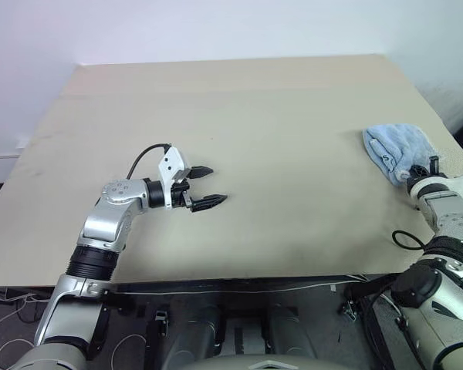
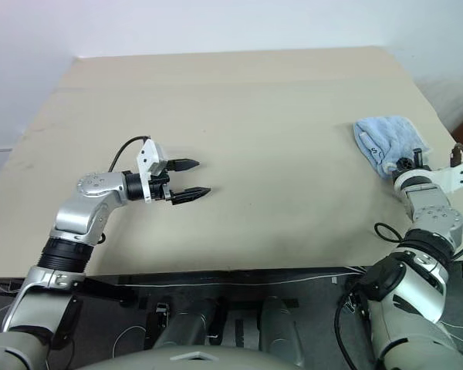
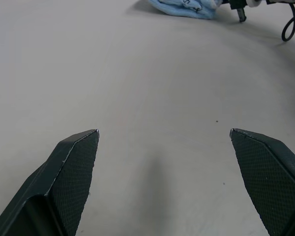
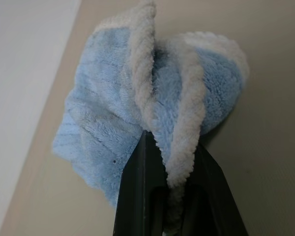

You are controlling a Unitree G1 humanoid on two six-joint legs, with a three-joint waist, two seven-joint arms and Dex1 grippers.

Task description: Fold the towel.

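Folds visible already. Towel (image 1: 398, 149) folded into a small packet at right edge of frame, on table (image 1: 255, 116), close to its right border. Right gripper (image 4: 171, 162) clamped on the white edging, fingers pinched tight around a doubled hem per right wrist view. Left gripper (image 1: 207, 186) released, jaws wide apart, hovering over bare tabletop left of centre, well apart from towel, holding nothing. Left wrist view confirms: both fingertips (image 3: 78, 152) spread, plain surface between, towel far off in upper part of that frame.

Judged stage: late. Cloth grabbed at one edge and folded in layers. Left to do, probably: align edges.

Markings: small dark printed mark on towel (image 1: 387, 159) near its lower-left corner in head view, looks like a looped logo. Too small to read. No brand text or other labels legible anywhere.
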